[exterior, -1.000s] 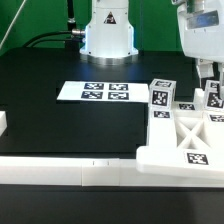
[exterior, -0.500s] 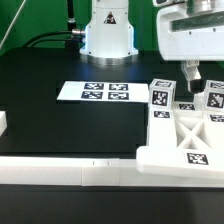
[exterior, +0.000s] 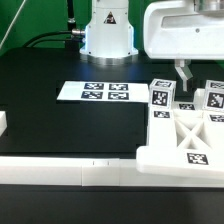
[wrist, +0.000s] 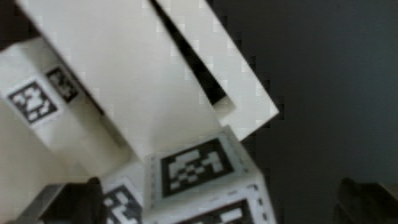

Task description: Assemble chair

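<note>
1. The claw [exterior: 197,82] hangs above the cluster of white chair parts at the exterior view's right. Its two fingers stand wide apart and hold nothing, so it looks ready to take a part.
2. One dark finger [exterior: 184,73] points down just above the small leg blocks. Whether it touches one cannot be told.
3. Under it stands a small leg block [exterior: 161,97], upright, with a black-and-white tag facing the camera. A second block [exterior: 213,98] stands near it at the picture's right edge.
4. In front of the blocks lies the X-braced frame [exterior: 183,137], flat on the black table [exterior: 60,125], likely so other parts can be fitted onto it.
5. The wrist view shows tagged white parts [wrist: 143,110] very close, filling most of the picture. Which part is which is unclear.
6. Right beside the blocks, toward the exterior view's left, the marker board [exterior: 95,92] lies flat.
7. A long white rail [exterior: 60,172] runs along the table's near edge, probably to keep parts in.
</note>
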`<action>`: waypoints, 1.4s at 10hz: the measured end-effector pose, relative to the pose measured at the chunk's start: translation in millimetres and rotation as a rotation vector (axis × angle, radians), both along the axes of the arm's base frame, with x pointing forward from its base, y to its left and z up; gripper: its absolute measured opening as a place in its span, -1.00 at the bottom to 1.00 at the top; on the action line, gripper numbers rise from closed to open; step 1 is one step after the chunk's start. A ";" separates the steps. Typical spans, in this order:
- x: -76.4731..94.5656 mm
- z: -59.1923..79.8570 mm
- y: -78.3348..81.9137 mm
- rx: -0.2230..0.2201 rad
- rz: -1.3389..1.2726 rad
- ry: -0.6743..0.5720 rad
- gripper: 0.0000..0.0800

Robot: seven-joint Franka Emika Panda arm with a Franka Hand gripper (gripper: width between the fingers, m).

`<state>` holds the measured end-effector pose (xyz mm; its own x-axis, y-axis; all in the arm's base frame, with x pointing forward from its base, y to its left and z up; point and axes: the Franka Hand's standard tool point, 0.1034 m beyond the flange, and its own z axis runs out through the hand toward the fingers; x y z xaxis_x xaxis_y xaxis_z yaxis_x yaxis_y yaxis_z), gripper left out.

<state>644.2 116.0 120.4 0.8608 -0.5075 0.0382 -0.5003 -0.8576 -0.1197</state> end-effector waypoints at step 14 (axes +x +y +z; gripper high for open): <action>-0.6 -2.9 -1.2 -0.051 0.289 -0.010 -0.29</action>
